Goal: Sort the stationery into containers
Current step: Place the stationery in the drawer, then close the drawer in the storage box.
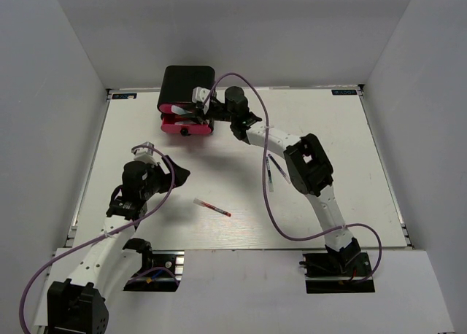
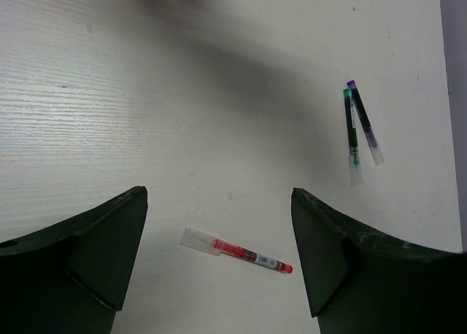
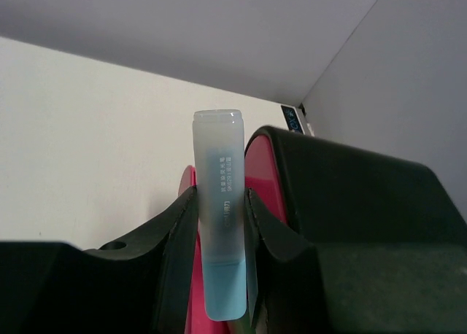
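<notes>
Blue highlighter [image 3: 217, 203], small print illegible

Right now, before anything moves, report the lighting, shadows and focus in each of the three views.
Top external: even light, sharp, faint shadows under both arms on the table. Left wrist: a broad soft shadow crosses the upper table; the red pen is crisp, the left gripper dark. Right wrist: the light-blue highlighter is sharp, the right gripper clamping it black and featureless.

Right end effector [image 1: 202, 103] over the pink drawers [image 1: 186, 125], seemingly gripping a pale highlighter [image 1: 198, 94]; red pen [image 1: 212, 208] mid-table.
</notes>
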Available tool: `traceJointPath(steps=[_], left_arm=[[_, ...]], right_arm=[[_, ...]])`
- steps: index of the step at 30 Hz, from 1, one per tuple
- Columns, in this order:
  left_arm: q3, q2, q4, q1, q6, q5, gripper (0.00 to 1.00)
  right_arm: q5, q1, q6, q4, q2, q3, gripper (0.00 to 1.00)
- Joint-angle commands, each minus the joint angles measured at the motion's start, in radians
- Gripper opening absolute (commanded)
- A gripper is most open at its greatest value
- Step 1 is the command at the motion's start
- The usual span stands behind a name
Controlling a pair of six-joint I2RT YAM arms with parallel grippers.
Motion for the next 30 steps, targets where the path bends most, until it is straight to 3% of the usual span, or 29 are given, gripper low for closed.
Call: traceJointPath(steps=[1,5,9,14,20,25,28,29,30], left_arm=[[0.007,-0.024,-0.016,-0.004,0.004,-0.005,0.89],[0.016,-0.024,-0.025,-0.004,0.004,-0.005,0.89],[0.016,-0.024,-0.025,-0.004,0.004,-0.005,0.89],[0.027,-0.006,-0.025,-0.004,0.004,-0.005,0.89],[0.027,-0.006,-0.016,-0.004,0.004,-0.005,0.89],[0.036,-0.006,-0.016,-0.004,0.004,-0.005,0.89],[0.036,0.004,0.005,-0.004,0.004,-0.005,0.89],[0.036,0.028,0.025,-0.004,0.004,-0.005,0.89],[0.049,0.046,0.039,-0.004,0.017,-0.005,0.89]], right_arm=[[0.012,-0.006,-0.047,0.032,0.023,0.01,0.0],[0.021,-0.006,-0.058,0.026,0.038,0.013,0.03],[0.038,-0.003,-0.082,0.022,0.044,0.01,0.14],[0.042,-0.004,-0.11,0.01,0.058,0.004,0.42],[0.041,-0.006,-0.124,0.003,0.055,-0.002,0.56],[0.032,-0.004,-0.121,0.012,0.032,-0.021,0.56],[0.029,-0.007,-0.076,0.076,-0.026,-0.08,0.5],[0.027,-0.012,-0.038,0.105,-0.04,-0.094,0.46],[0.03,-0.016,-0.024,0.122,-0.104,-0.134,0.28]])
